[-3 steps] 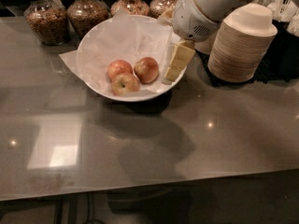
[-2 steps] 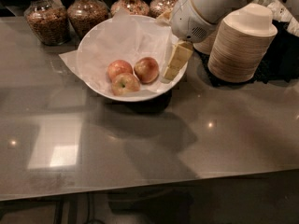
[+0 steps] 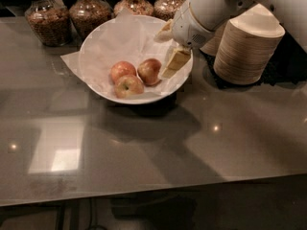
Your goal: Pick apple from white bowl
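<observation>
You have a tall stack of paper bowls (image 3: 247,49) at the right of the grey counter (image 3: 144,152). Left of that stack, along the back edge, stand four glass jars (image 3: 45,16) of brownish dry food. Also left of the stack but nearer you, a yellowish apple (image 3: 128,86) and a pale pink apple (image 3: 122,71) lie touching. The claw (image 3: 170,49) hangs just left of the stack.

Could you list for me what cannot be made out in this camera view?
1. The hand, low over the right side of the white bowl beside the apple: its far side is hidden by the arm above it.
2. The bowl's right rim: covered by the arm.
3. The jars: tops cut off by the upper edge.
4. The paper bowl stacks: partly behind the arm.
</observation>
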